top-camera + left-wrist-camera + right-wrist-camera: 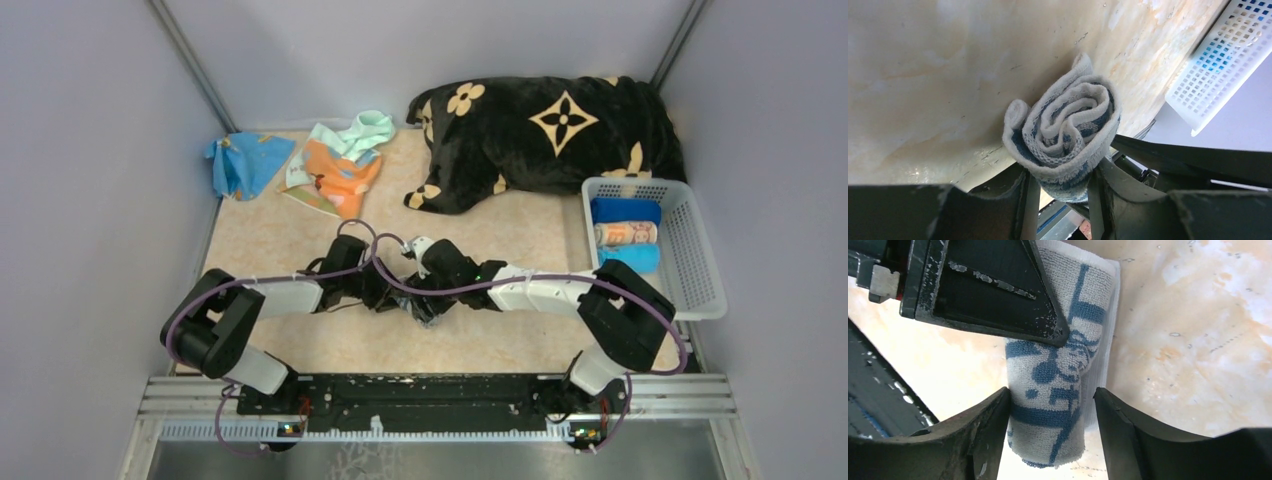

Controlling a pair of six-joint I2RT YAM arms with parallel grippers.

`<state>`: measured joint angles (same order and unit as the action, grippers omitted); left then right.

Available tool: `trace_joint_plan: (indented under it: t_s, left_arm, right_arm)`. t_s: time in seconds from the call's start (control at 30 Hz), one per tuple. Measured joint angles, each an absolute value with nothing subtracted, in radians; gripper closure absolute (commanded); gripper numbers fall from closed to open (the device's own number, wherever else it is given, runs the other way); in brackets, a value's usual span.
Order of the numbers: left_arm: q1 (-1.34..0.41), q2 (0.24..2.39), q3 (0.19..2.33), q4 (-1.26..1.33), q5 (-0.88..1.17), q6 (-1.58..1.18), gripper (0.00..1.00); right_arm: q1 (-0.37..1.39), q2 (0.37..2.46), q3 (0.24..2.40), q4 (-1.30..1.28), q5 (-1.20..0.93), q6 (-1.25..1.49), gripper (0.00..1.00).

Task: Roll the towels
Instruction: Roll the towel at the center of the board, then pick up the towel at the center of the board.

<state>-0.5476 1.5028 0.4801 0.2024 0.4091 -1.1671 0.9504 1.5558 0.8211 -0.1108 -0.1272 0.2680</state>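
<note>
Left wrist view: the left gripper (1059, 171) is clamped on the rolled grey-blue towel (1063, 125), pinching the spiral so it cannot unwind. The right gripper (1052, 402) stands slack astride the same roll — likely ceding the hold. Under both lies the mottled beige table (923, 75); a white basket (1218, 65) sits beyond the left fingertips, against a grey wall (80, 150).

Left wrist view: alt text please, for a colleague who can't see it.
A white-and-blue towel rolled into a spiral, seen end-on, is pinched between the dark fingers of the left gripper over a beige marbled table. A white perforated basket shows at the upper right.
</note>
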Motion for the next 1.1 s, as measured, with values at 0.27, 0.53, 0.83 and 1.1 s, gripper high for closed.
trace_joint_plan:
  t_s: [0.27, 0.53, 0.83, 1.1]
  left_arm:
    - [-0.553, 1.508, 0.529, 0.109, 0.383, -1.14, 0.58]
    - [-0.556, 1.528, 0.556, 0.08, 0.379, -1.127, 0.57]
    - [-0.557, 1.546, 0.57, 0.064, 0.385, -1.132, 0.52]
    - [-0.55, 1.544, 0.588, 0.041, 0.368, -1.158, 0.34]
  right_arm:
    - [0.973, 1.633, 0.919, -0.192, -0.042, 0.229, 0.23]
    - [0.976, 1.744, 1.005, -0.218, -0.05, 0.229, 0.24]
    - [0.989, 1.773, 1.05, -0.284, -0.051, 0.226, 0.49]
    - [0.991, 1.781, 1.079, -0.326, -0.054, 0.207, 0.77]
